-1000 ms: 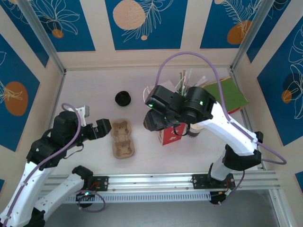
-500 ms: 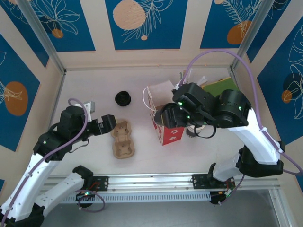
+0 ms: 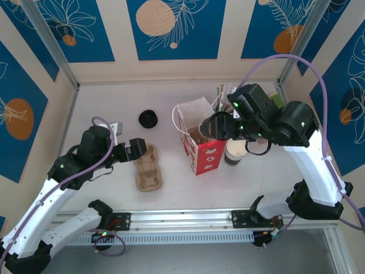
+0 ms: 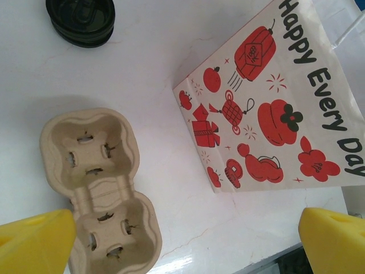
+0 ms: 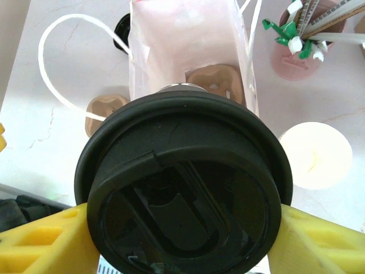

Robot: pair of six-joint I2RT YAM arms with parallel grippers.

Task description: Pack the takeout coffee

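The right gripper [image 5: 182,231] is clamped on the takeout coffee [image 5: 182,188], its yellow fingers [image 5: 43,242] pressed against either side of the cup just under the black lid. It holds the coffee over the open mouth of the red and white paper bag [image 3: 197,145], which stands upright mid-table. I can't tell whether the cup's base is past the rim. A lidless cup [image 3: 235,153] stands just beside the bag on its right. The left gripper [image 3: 138,148] hangs wide open, holding nothing, above the cardboard cup carrier [image 3: 147,169] lying left of the bag. A stack of black lids [image 3: 148,119] sits farther back.
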